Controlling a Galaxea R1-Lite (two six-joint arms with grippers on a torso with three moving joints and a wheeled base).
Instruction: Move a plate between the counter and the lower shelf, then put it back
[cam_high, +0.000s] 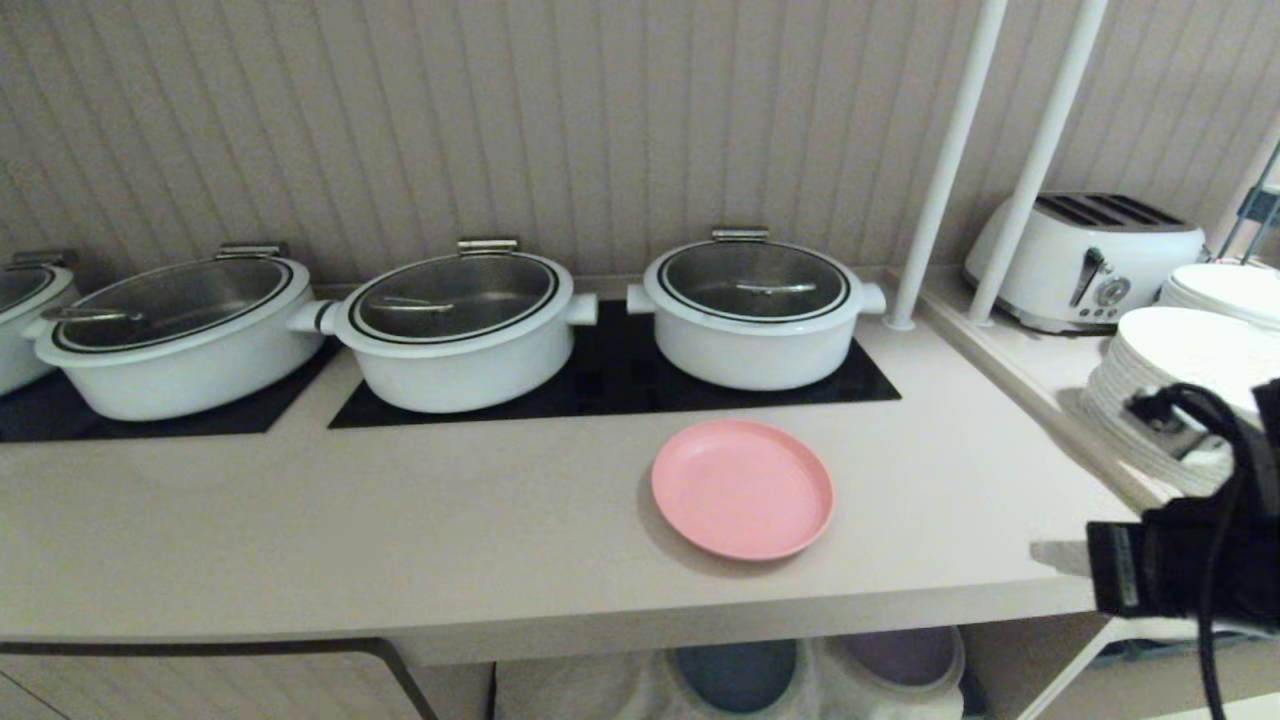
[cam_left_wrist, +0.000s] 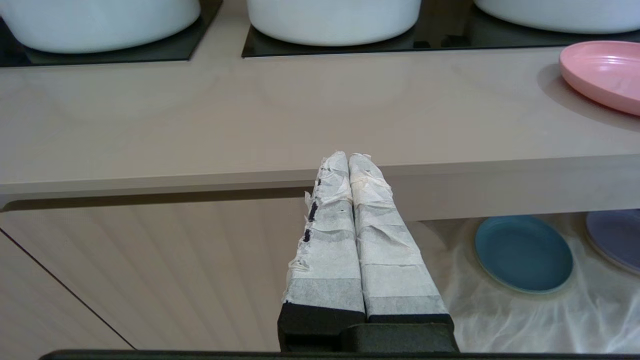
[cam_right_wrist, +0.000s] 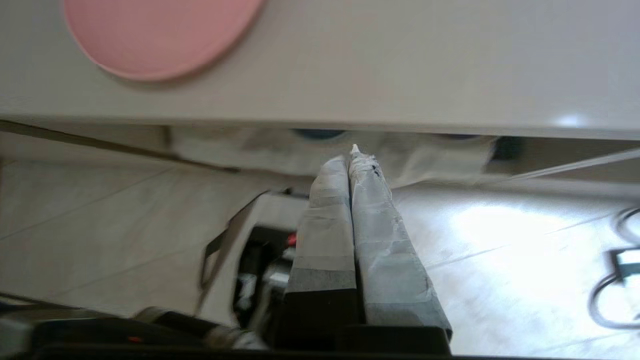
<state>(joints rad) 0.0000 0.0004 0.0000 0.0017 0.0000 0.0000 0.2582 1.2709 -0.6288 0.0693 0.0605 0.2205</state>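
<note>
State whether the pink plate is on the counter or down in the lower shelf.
On the counter. The pink plate lies flat on the counter, in front of the white pots.

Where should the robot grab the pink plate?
Probably by the front rim of the plate, coming from the counter's front edge. It lies flat with a low raised rim, and pots block the back. The right gripper is nearest.

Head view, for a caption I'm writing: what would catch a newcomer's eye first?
The pink plate lying alone on the beige counter, near its front edge. Behind it, a row of white lidded pots on black hob panels. At far right, a white toaster behind stacked white plates.
</note>
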